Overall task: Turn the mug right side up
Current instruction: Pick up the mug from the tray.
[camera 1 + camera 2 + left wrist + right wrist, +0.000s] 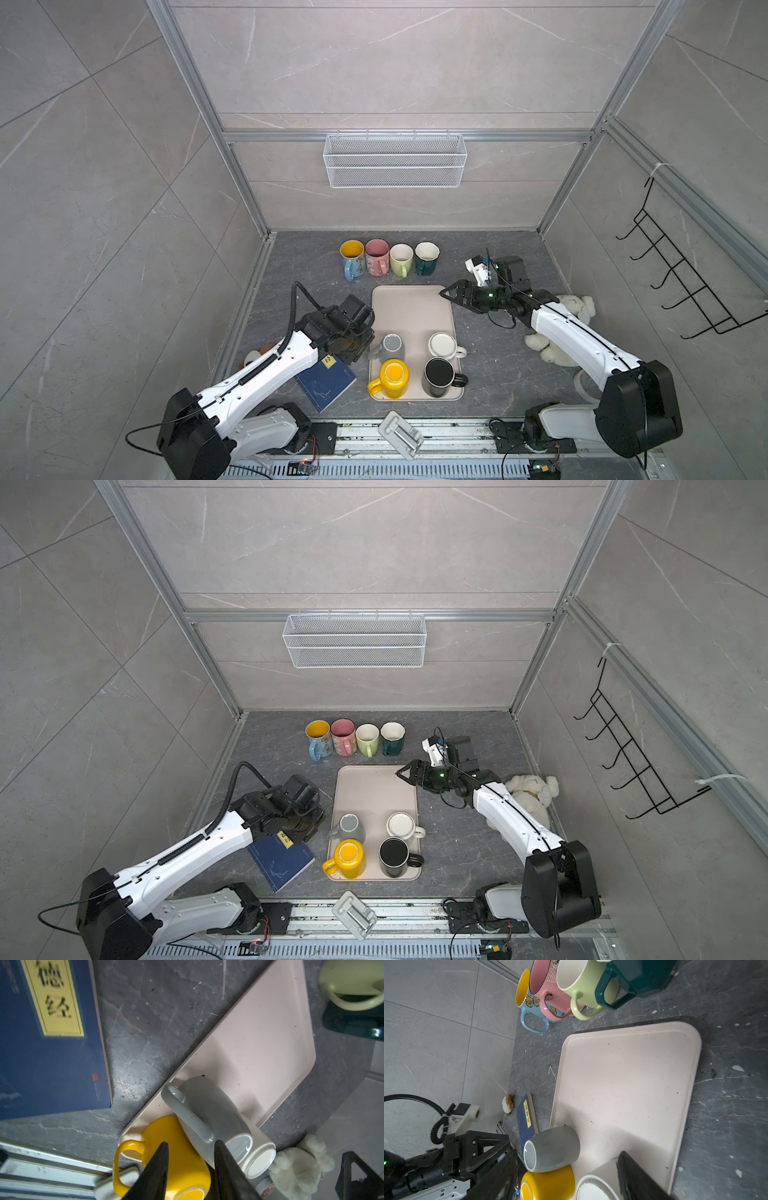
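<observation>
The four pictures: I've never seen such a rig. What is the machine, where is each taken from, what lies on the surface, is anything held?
Two robot arms are mounted at the table's near edge, each ending in a two-fingered gripper. Both top views look down on the whole scene. Each wrist view comes from a camera on one arm, looking along its fingers. On the pink tray four mugs stand upside down: grey mug, white mug, yellow mug, black mug. Behind it is a row of upright mugs; beside it are a blue book and a plush toy. The left gripper is open beside the grey mug's handle. The right gripper is open near the tray's far corner. Nothing is held.
</observation>
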Robot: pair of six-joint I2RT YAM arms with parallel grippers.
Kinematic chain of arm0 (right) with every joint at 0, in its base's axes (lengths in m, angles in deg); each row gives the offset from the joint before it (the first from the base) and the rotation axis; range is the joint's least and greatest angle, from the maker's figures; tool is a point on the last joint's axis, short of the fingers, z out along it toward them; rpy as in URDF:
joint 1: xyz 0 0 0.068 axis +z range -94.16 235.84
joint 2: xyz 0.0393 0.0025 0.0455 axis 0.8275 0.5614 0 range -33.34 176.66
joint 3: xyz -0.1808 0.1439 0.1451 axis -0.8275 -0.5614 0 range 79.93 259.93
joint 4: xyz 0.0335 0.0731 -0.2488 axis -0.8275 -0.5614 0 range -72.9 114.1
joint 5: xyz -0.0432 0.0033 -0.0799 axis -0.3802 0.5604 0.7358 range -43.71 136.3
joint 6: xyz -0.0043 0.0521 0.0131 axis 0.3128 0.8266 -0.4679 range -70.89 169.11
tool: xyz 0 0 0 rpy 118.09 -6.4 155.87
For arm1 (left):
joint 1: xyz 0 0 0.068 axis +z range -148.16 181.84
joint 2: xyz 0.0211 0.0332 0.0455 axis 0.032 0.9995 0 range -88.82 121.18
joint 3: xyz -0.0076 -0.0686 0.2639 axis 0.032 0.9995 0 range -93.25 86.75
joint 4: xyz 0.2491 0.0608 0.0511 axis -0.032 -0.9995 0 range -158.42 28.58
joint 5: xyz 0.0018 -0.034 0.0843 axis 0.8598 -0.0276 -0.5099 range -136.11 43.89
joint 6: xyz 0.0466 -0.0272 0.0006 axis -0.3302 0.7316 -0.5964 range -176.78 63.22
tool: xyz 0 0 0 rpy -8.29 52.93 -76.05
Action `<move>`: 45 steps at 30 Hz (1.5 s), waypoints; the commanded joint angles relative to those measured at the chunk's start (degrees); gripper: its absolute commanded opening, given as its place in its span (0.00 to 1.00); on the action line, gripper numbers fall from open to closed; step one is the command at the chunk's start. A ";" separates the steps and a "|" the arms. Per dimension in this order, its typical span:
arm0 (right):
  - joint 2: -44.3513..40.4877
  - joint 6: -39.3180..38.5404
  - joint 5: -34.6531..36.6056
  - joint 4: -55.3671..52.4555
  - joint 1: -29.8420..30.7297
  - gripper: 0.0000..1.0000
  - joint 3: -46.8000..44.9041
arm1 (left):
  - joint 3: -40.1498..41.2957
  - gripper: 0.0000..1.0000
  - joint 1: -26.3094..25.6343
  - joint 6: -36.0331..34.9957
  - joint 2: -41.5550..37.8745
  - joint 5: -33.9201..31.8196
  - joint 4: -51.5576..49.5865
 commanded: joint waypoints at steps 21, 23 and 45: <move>0.00 -0.92 2.34 -0.55 0.30 0.77 0.08 | 10.00 0.36 -0.16 27.12 4.27 6.23 22.10; -0.17 -0.89 2.42 -0.54 0.30 0.77 -0.09 | 10.20 0.36 -0.11 27.20 5.42 7.22 23.20; 0.44 -0.86 2.95 -0.90 0.35 0.77 0.14 | 13.18 0.24 1.45 27.64 6.89 8.28 27.54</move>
